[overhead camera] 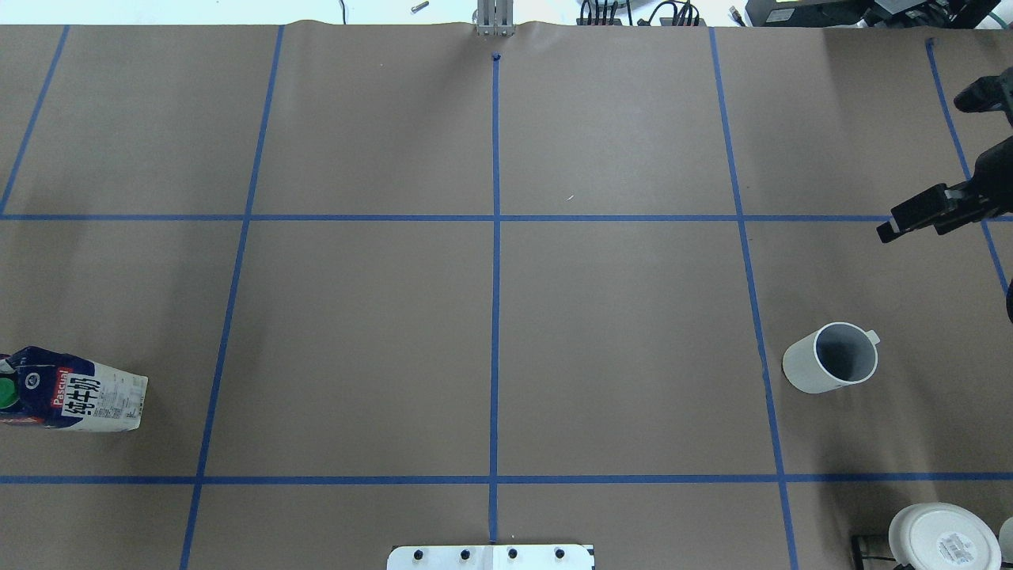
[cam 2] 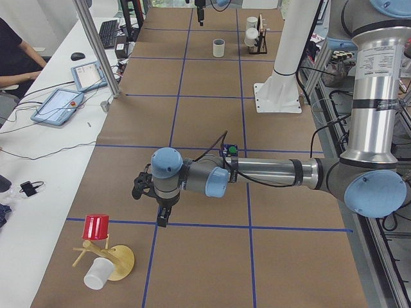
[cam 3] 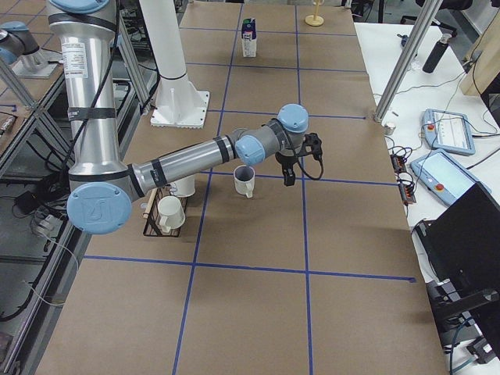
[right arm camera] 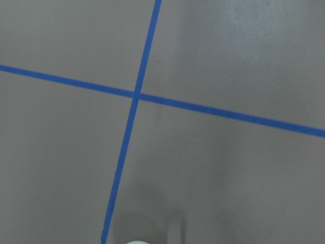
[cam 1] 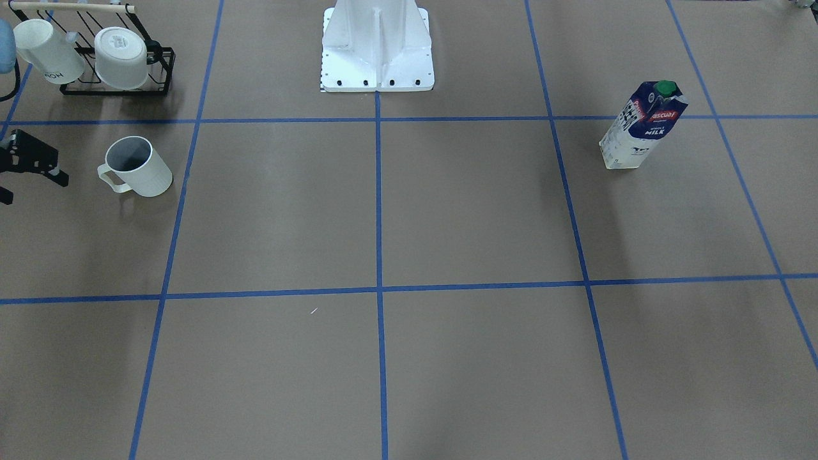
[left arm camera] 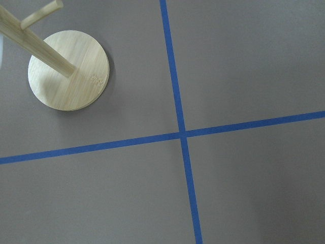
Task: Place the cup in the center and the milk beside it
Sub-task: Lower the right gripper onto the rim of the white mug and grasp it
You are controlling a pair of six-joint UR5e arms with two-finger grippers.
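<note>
The cup (cam 1: pixel 137 167) is a plain white mug that stands upright on the robot's right side of the table; it also shows in the overhead view (overhead camera: pixel 831 358) and the exterior right view (cam 3: pixel 244 181). The milk (cam 1: pixel 641 124) is a navy and white carton with a green cap that stands upright on the robot's left side (overhead camera: pixel 75 393). My right gripper (cam 1: pixel 35 188) hangs open and empty beyond the cup, apart from it (overhead camera: pixel 922 168). My left gripper (cam 2: pixel 162 217) shows only in the exterior left view, away from the milk; it is open.
A black rack (cam 1: pixel 160 70) holding two other white mugs stands near the robot's right corner. A wooden mug tree (left arm camera: pixel 68 70) with a red cup (cam 2: pixel 97 226) stands below my left gripper. The white robot base (cam 1: pixel 377 57) is at the table's middle edge.
</note>
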